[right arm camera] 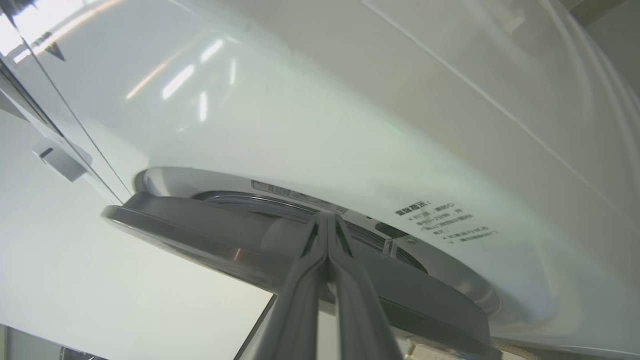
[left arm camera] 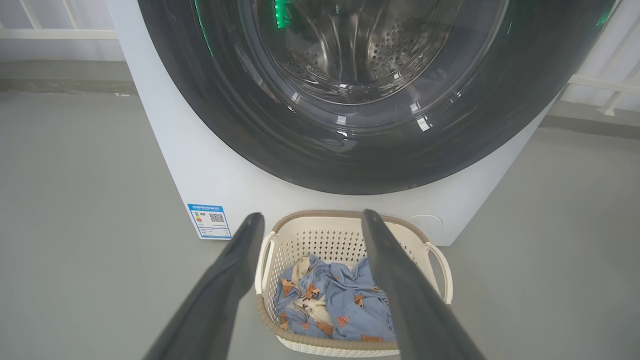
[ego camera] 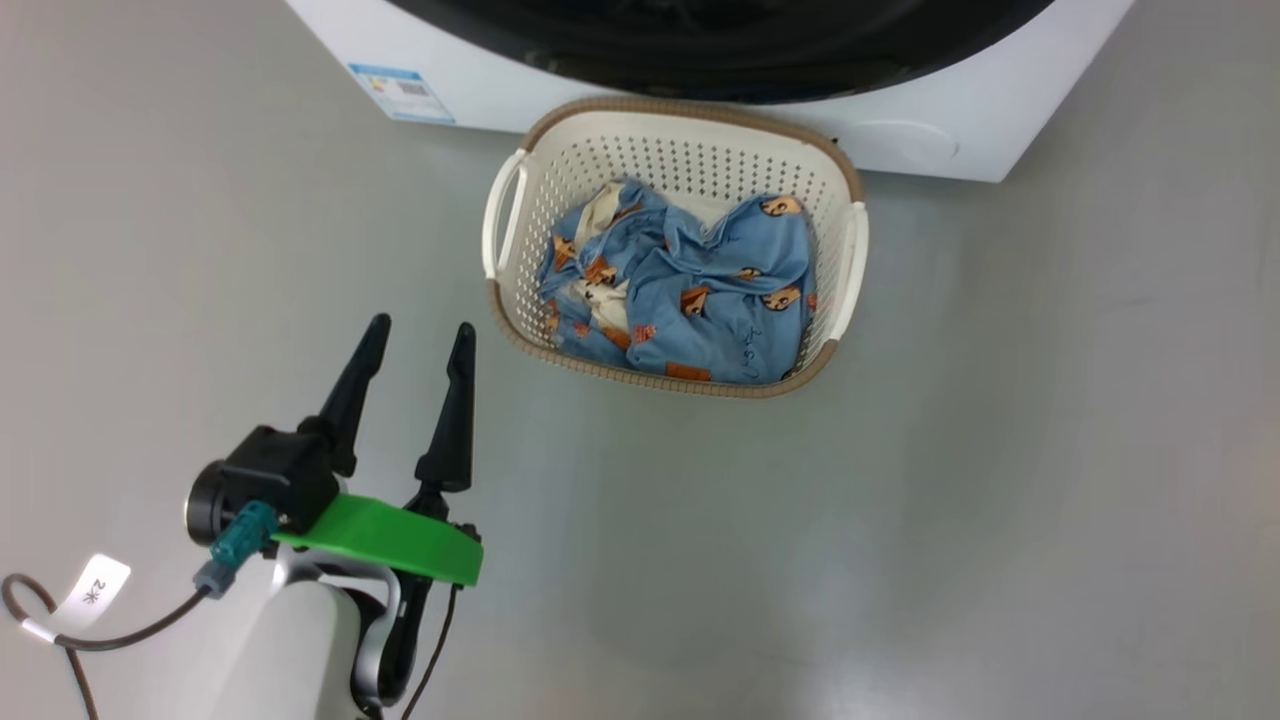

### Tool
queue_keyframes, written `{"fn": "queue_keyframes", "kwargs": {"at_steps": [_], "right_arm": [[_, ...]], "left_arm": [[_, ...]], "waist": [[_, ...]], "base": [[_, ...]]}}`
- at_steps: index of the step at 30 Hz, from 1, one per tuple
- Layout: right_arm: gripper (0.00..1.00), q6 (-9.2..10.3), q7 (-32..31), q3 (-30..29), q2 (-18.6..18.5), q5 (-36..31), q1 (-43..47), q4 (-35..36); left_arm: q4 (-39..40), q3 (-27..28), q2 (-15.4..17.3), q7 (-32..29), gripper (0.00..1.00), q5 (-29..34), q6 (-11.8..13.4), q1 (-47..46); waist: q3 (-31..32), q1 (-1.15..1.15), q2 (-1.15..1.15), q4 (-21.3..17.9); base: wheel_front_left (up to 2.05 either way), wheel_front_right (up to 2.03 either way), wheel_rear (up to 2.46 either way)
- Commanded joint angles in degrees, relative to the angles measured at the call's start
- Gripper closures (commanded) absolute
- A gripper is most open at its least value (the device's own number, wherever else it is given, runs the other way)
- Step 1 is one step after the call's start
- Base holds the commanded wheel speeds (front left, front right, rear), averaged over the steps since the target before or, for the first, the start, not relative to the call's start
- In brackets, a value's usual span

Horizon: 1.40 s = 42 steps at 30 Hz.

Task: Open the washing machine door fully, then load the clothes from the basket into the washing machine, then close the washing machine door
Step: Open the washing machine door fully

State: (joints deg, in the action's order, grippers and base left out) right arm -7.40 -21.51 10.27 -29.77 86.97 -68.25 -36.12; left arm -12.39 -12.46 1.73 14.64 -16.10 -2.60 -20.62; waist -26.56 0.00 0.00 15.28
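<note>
basket [ego camera: 690, 160] before washing machine door [left arm camera: 350, 165] | right gripper [right arm camera: 327, 216] closed, maybe touching it

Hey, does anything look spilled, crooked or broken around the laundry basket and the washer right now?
Nothing stands out. The basket stands upright on the floor just in front of the washing machine, and the clothes lie crumpled inside it, none hanging over the rim or spilled.

left gripper [ego camera: 421, 332] at the frame's lower left: two long black tapered fingers [ego camera: 452, 410], black housing [ego camera: 275, 475], bright green plate [ego camera: 390, 540], teal connector [ego camera: 243, 535], brown cable [ego camera: 150, 628] with white tag [ego camera: 95, 590], pale forearm [ego camera: 290, 650].
</note>
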Motion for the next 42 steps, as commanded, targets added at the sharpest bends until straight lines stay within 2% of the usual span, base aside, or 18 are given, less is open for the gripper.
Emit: {"fn": "queue_keyframes", "kwargs": {"at_steps": [1,9,22,34,42], "right_arm": [[1.00,-0.09,-0.9,0.7,0.2,0.8,-1.1,0.9],[1.00,-0.09,-5.0,1.1,2.3,3.3,-6.1,-2.3],[1.00,-0.09,-7.7,4.4,1.7,0.4,-8.3,-5.5],[1.00,-0.09,-11.7,6.5,3.3,2.8,3.1,-2.3],[1.00,-0.09,-14.0,7.8,4.7,4.6,13.1,-0.2]], "left_arm": [[1.7,1.7,1.2,0.4,0.00,-0.5,0.5,-1.2],[1.9,0.1,1.2,0.4,0.00,-2.0,1.4,-1.7],[1.8,-1.2,1.1,0.4,0.00,-3.7,2.3,-1.2],[0.3,0.4,1.1,0.4,0.00,-1.8,1.6,1.0],[-1.7,2.2,1.1,0.4,0.00,0.4,0.2,4.3]], "waist": [[-1.1,0.00,0.00,0.9],[-2.6,0.00,0.00,2.3],[-2.1,0.00,0.00,4.9],[6.0,0.00,0.00,5.0],[13.0,0.00,0.00,6.8]], "base": [[0.00,0.00,0.00],[0.00,0.00,0.00],[0.00,0.00,0.00],[0.00,0.00,0.00],[0.00,0.00,0.00]]}}
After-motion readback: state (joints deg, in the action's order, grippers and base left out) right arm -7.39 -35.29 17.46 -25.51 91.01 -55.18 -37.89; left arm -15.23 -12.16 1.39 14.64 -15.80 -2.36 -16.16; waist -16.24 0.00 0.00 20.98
